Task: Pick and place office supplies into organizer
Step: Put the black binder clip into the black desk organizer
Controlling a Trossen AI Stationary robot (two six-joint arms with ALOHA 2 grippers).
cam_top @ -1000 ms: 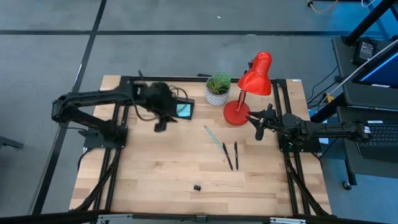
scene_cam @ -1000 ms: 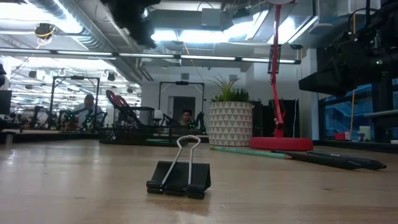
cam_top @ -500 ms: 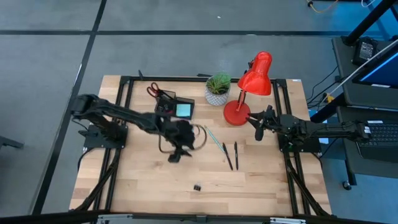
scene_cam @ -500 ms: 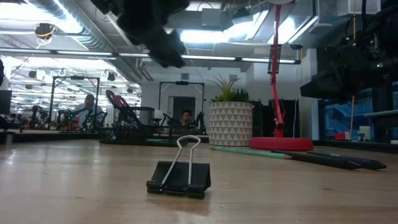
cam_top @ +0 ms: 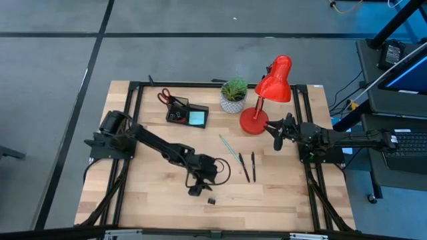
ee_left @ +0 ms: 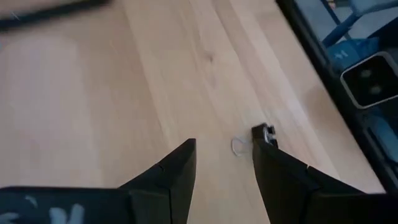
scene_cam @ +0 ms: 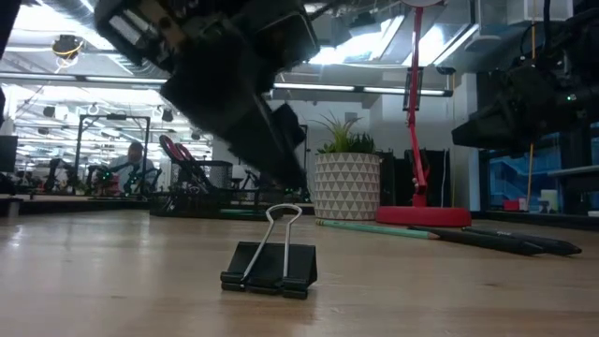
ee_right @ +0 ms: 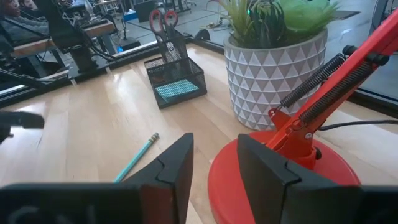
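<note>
A black binder clip [cam_top: 211, 200] stands on the wood near the table's near edge, wire handles up [scene_cam: 271, 257]. My left gripper [cam_top: 195, 189] hovers just left of it, open and empty; in the left wrist view its fingers [ee_left: 224, 146] point down at the clip [ee_left: 261, 132]. The black mesh organizer [cam_top: 187, 115] at the far side holds red-handled scissors [cam_top: 165, 98] and a light-blue notepad [cam_top: 197, 118]. A teal pencil [cam_top: 229, 147] and two black pens [cam_top: 248, 165] lie mid-table. My right gripper [cam_top: 275, 137] waits open beside the lamp base [ee_right: 214, 142].
A red desk lamp [cam_top: 270, 93] and a potted plant [cam_top: 233, 95] stand at the far side, right of the organizer. Black frame rails [cam_top: 127, 133] run along the table's left and right sides. Bare wood surrounds the clip. A person [scene_cam: 131, 159] sits in the room behind.
My left gripper has swung from above the organizer toward the table's near edge and to the right, and has come down close over the binder clip. The scissors now show standing in the organizer. The right arm has kept still.
</note>
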